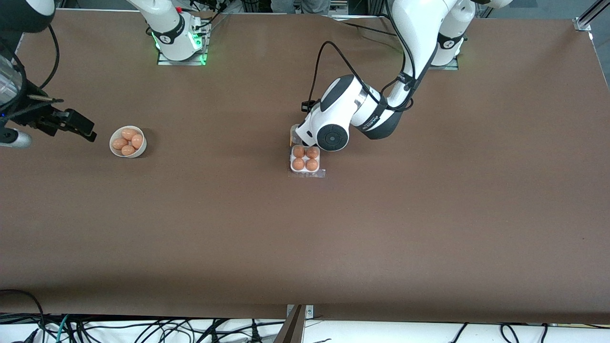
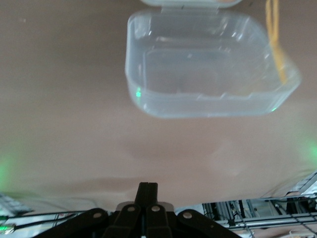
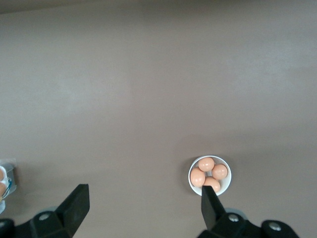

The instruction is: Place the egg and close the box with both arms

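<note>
The small square white 4-cell egg box (image 1: 305, 159) is seen near the middle of the brown worktop (image 1: 305, 238), with 4 orange-brown eggs (image 1: 305, 158) seated in its cells, 1 per cell. Its hinged clear plastic lid (image 2: 208, 69) is swung open and is shown in the left wrist view as an upturned clear shell on the edge of the box farther from the front camera.

Directly over that lid the left arm (image 1: 362, 112) is folded down from its base, its wrist bent low so that the white wrist housing covers the lid in the front view. The left claw (image 2: 146, 191) is seen in its wrist view with the black fingers pressed together, nothing between them.

Toward the right arm's end of the worktop a round white bowl (image 1: 128, 141) holding 4 more orange-brown eggs (image 3: 208, 173) is placed. Beside it, over the worktop edge, the right claw (image 1: 78, 125) is held aloft on a waiting arm, its 2 black fingers (image 3: 75, 204) spread wide apart and empty.
</note>
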